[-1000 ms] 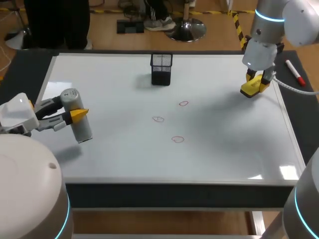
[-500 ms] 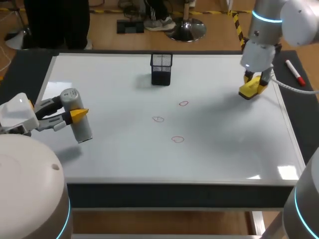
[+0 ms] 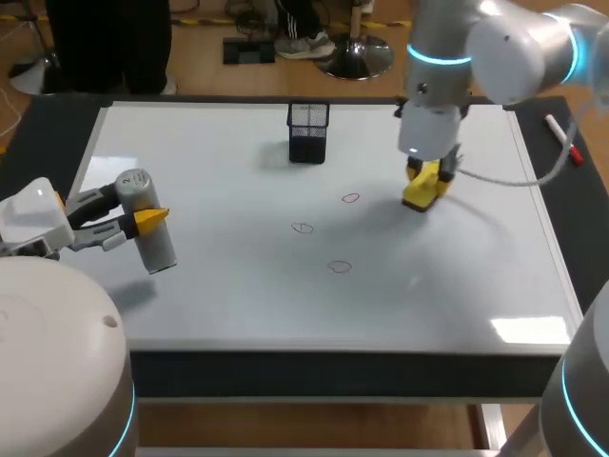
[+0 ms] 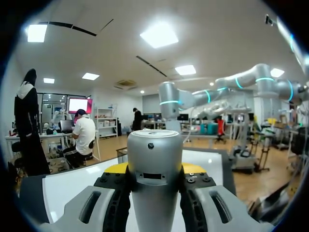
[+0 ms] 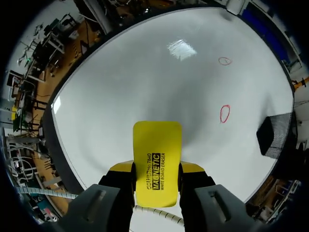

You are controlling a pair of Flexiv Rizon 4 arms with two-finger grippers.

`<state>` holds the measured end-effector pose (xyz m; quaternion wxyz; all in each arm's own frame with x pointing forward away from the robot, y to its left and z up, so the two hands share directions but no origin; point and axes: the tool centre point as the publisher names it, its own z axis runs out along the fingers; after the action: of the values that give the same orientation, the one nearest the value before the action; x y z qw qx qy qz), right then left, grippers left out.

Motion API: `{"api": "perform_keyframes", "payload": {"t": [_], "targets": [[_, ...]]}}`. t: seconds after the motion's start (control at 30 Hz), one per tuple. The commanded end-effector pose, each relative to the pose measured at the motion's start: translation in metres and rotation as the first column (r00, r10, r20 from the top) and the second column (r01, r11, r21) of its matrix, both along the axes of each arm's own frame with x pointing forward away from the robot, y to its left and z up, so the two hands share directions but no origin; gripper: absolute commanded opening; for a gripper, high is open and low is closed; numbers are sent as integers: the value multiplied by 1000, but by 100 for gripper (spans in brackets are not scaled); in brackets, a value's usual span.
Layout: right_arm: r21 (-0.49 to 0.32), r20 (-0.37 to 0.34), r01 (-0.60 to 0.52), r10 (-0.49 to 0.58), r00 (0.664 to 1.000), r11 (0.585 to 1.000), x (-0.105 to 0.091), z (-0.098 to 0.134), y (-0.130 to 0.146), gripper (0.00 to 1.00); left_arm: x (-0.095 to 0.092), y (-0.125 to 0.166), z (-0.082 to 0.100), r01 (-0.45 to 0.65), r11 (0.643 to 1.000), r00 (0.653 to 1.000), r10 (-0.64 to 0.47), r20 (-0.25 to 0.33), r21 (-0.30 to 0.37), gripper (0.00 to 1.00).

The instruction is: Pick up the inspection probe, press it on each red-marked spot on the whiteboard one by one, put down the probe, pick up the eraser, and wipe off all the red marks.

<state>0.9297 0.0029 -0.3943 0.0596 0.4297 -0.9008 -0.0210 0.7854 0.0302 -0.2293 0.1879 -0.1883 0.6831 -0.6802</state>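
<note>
Left gripper: my left gripper is clamped on the inspection probe, one yellow-tipped finger on each side of it.
Probe: a silver cylinder with a rounded cap, held tilted over the left part of the whiteboard. Its shadow falls on the board apart from it. In my left wrist view it stands straight up between the fingers of the left gripper, and the probe fills the middle.
Right gripper: my right gripper is closed on the yellow eraser, which it grips by its two long sides.
Eraser: it hangs below my right fingers over the far right-of-middle part of the board. I cannot tell whether it touches the surface. In my right wrist view the eraser sticks out ahead of the right gripper.
Red marks: three small red rings on the board, all unwiped. The far mark lies near the eraser, apart from it on its left. The middle mark and the near mark lie closer to me.
Wrist view of marks: two show ahead of the eraser, the nearer one on the side towards the mesh holder and the farther one beyond it.
Mesh holder: the black holder stands upright at the board's far middle.
Red marker: a marker lies on the dark table, off the board's right edge.
</note>
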Motion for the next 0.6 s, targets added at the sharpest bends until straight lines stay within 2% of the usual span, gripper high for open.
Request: {"api": "perform_keyframes", "payload": {"t": [0.03, 0.37, 0.6], "targets": [[-27, 44, -38, 39, 998, 999, -12, 6, 22, 0, 0, 0, 1, -2, 1000, 1000, 2, 0, 0, 0], [-18, 72, -184, 185, 980, 983, -23, 10, 84, 0, 0, 0, 1, -2, 1000, 1000, 2, 0, 0, 0], [3, 64, -281, 280, 958, 960, -32, 0, 128, 0, 0, 0, 1, -2, 1000, 1000, 2, 0, 0, 0]]}}
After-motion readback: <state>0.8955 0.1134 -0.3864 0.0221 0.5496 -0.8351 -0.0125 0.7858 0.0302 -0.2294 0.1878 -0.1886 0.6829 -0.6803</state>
